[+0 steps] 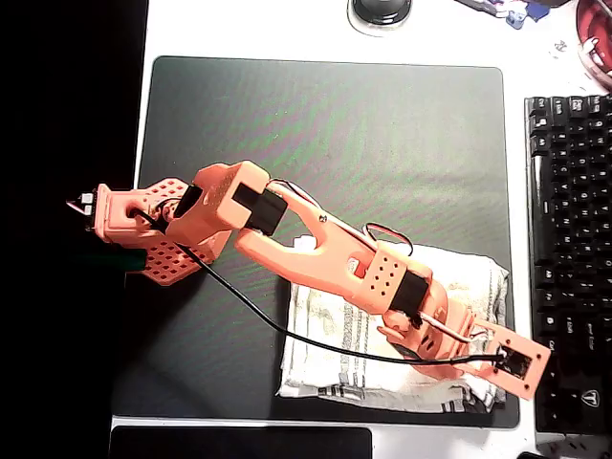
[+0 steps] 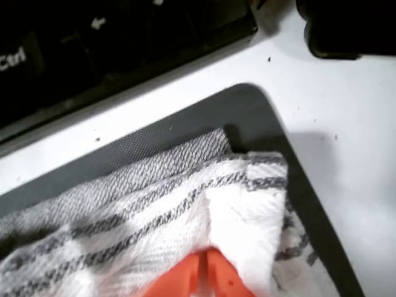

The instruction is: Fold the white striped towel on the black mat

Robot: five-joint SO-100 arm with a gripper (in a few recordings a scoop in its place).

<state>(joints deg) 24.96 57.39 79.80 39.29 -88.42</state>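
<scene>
The white striped towel point(image 1: 335, 344) lies bunched on the lower right part of the black mat point(image 1: 335, 124). My orange arm reaches across the mat, and its gripper point(image 1: 473, 378) hangs over the towel's lower right corner. In the wrist view the two orange fingers point(image 2: 185, 278) press together with only a thin seam between them. The towel point(image 2: 154, 204) puckers into a crease right at the gripper point(image 2: 206, 269), so it looks pinched there. That grey-striped corner sits close to the mat's rounded corner point(image 2: 260, 117).
A black keyboard point(image 1: 569, 239) stands just right of the mat, close to the gripper, and shows along the top of the wrist view point(image 2: 93, 49). A smaller dark pad point(image 1: 239, 442) lies below the mat. A round dark object point(image 1: 381, 11) sits beyond the far edge.
</scene>
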